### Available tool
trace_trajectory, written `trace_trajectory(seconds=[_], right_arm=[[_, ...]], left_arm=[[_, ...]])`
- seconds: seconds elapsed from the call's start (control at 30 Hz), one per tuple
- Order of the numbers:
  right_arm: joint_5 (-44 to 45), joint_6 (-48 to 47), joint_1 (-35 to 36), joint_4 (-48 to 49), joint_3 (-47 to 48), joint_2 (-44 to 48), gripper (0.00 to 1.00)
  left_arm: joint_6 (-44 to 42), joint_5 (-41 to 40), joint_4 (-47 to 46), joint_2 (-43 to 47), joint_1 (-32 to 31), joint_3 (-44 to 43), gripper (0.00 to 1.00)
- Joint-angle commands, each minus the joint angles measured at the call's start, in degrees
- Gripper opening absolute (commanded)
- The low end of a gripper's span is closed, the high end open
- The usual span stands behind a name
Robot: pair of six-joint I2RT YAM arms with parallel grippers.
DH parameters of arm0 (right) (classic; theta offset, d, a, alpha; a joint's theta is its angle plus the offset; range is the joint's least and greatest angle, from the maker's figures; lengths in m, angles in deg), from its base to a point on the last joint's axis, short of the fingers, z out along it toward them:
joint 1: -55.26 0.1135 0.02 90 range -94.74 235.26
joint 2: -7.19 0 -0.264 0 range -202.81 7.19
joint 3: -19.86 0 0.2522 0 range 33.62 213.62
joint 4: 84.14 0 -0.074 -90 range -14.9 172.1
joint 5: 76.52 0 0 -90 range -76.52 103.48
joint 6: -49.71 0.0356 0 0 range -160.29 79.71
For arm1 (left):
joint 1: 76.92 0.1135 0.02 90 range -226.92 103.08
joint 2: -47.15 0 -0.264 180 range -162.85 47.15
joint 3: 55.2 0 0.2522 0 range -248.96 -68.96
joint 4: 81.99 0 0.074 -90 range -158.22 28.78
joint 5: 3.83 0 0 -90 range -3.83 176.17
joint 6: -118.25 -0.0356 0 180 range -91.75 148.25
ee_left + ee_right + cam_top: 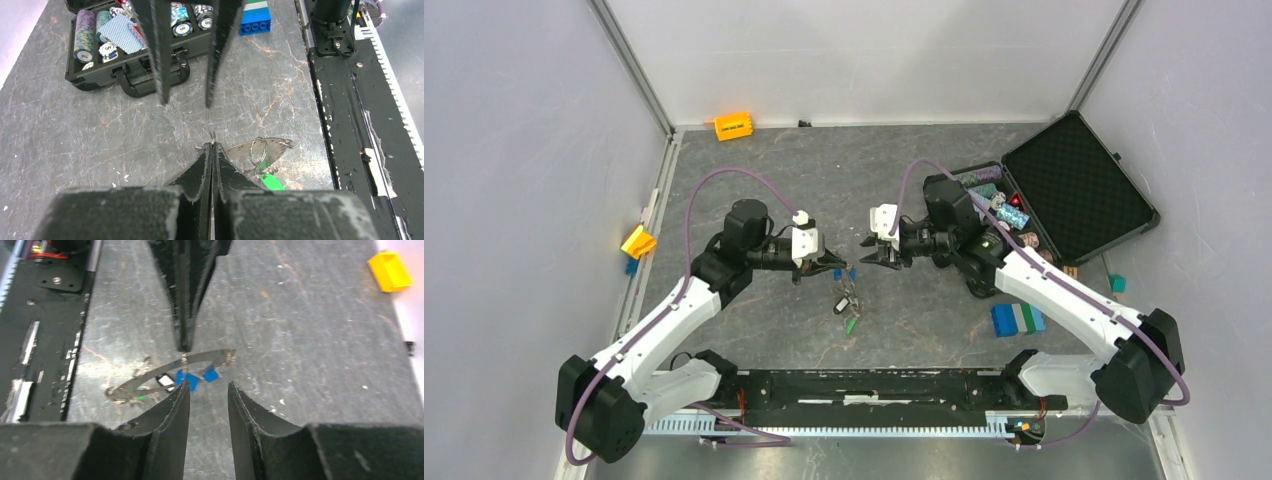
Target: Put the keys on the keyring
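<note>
Steady the keyring point(202, 356) in your left gripper point(212, 145) (pressed onto its rim) and bring the spread right gripper point(209, 386) squarely onto one key point(187, 381).

Walls point(514, 150): plain, pale panels stood at frame left, top and right.
Tabletop point(874, 170): grey, marbled, scratched; filled the centre.
Light: even.
</note>
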Motion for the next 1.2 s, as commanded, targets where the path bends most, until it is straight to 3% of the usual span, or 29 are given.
trace_trajectory(seconds=[0.0, 0.37, 0.63, 0.8, 1.17], right_arm=[[-8.1, 3.7, -0.1, 5.5, -3.2, -0.4, 0.4], [-10.3, 5.6, -0.2, 7.2, -2.0, -4.4, 0.39], [-10.7, 7.0, 0.0, 8.3, -1.2, -5.7, 0.23], [-10.0, 7.7, 0.0, 9.8, -1.9, -5.6, 0.01], [-4.3, 3.2, 0.3, 2.9, 2.1, -4.5, 0.0]], left_arm=[[2.6, 2.5, -4.2, 0.5, 0.3, 0.0, 0.02], [2.5, 2.5, -4.1, 0.4, 0.3, 0.0, 0.02], [2.4, 2.4, -4.0, 0.5, 0.3, 0.2, 0.02], [2.2, 2.4, -4.0, 0.5, 0.3, 0.5, 0.02], [-7.3, -0.1, 4.3, -0.6, 0.2, -1.1, 0.03]])
